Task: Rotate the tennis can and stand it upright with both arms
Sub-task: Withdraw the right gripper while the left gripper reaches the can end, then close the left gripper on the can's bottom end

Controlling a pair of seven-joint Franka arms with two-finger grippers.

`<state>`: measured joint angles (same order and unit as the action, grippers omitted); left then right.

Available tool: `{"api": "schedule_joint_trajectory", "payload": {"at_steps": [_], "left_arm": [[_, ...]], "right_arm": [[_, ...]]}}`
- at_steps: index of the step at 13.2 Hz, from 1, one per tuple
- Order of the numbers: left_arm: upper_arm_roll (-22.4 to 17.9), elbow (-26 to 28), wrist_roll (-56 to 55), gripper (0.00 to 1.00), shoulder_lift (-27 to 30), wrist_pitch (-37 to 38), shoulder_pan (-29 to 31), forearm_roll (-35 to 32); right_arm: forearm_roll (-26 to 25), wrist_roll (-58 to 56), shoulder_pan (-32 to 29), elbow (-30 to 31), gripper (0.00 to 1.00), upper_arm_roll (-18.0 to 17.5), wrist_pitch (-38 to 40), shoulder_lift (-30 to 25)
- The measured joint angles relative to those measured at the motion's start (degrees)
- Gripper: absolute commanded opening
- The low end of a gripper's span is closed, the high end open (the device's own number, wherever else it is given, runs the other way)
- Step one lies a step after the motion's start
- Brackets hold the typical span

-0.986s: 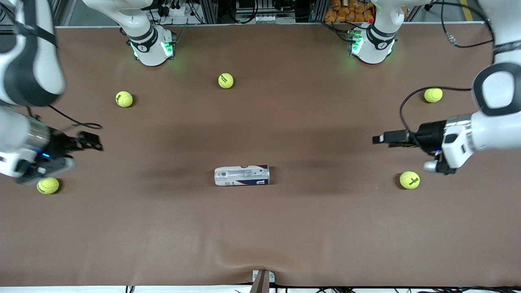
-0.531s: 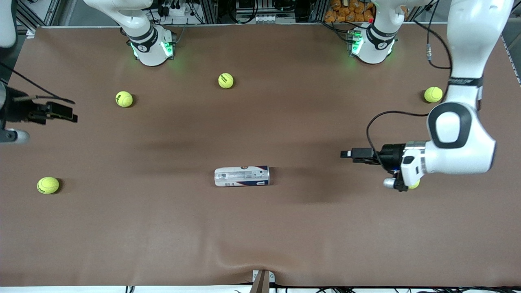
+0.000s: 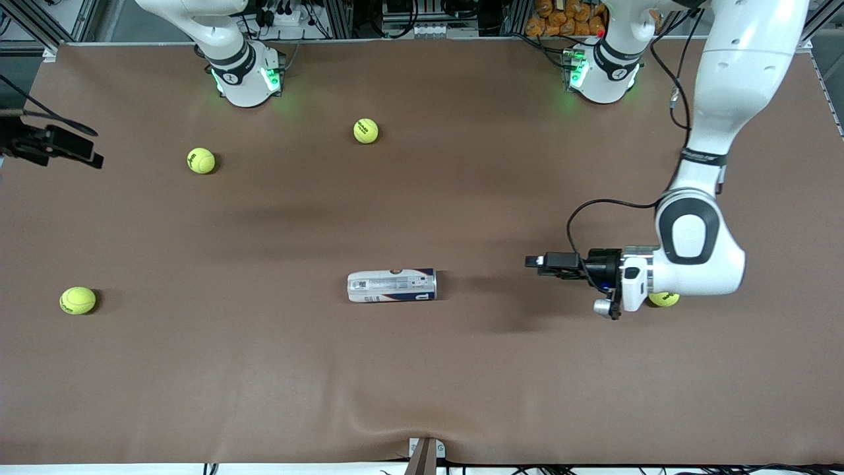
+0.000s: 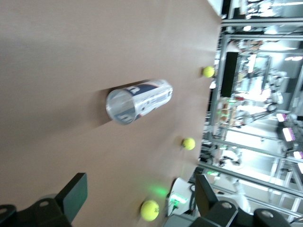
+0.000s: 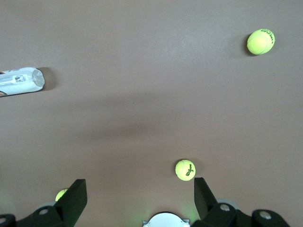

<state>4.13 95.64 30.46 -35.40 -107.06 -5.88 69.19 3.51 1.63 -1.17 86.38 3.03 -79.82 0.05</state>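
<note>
The tennis can [image 3: 391, 285] lies on its side on the brown table, label up, its dark rimmed end toward the left arm's end of the table. My left gripper [image 3: 535, 262] hangs open over the table a short way off that end, pointing at the can. In the left wrist view the can [image 4: 139, 100] lies ahead of the open left gripper [image 4: 140, 198]. My right gripper [image 3: 86, 153] hovers open at the table edge at the right arm's end, well away from the can. In the right wrist view the can [image 5: 21, 80] shows at the frame's edge, far from the open right gripper [image 5: 139, 198].
Loose tennis balls lie around: one [image 3: 366, 130] near the bases, one [image 3: 201, 160] beside it toward the right arm's end, one [image 3: 78, 300] near that end's edge. Another ball [image 3: 663, 299] is half hidden under the left wrist.
The left arm has swung in and brought its gripper closer to the can's end. The right gripper has pulled away toward the table edge, farther from the front camera. Both stayed open.
</note>
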Motion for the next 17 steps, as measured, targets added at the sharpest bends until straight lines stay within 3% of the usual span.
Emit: {"api": "schedule_joint_trajectory", "payload": {"at_steps": [7,12,17], "left_arm": [[0.1,0.1,8.9,1.0,-8.3,-5.1,-7.8,17.9],[0.1,-2.2,9.7,1.0,-12.0,-7.9,-11.1,23.1],[0.1,-9.3,9.8,1.0,-16.9,-13.1,-15.4,26.7]], "right_arm": [[-3.4,1.9,0.0,-0.8,1.0,0.0,2.1,-0.5],[-3.4,2.4,0.0,-1.3,1.0,-0.1,3.1,-0.6],[-3.3,2.4,0.0,-1.3,1.0,-0.3,1.8,-0.6]]}}
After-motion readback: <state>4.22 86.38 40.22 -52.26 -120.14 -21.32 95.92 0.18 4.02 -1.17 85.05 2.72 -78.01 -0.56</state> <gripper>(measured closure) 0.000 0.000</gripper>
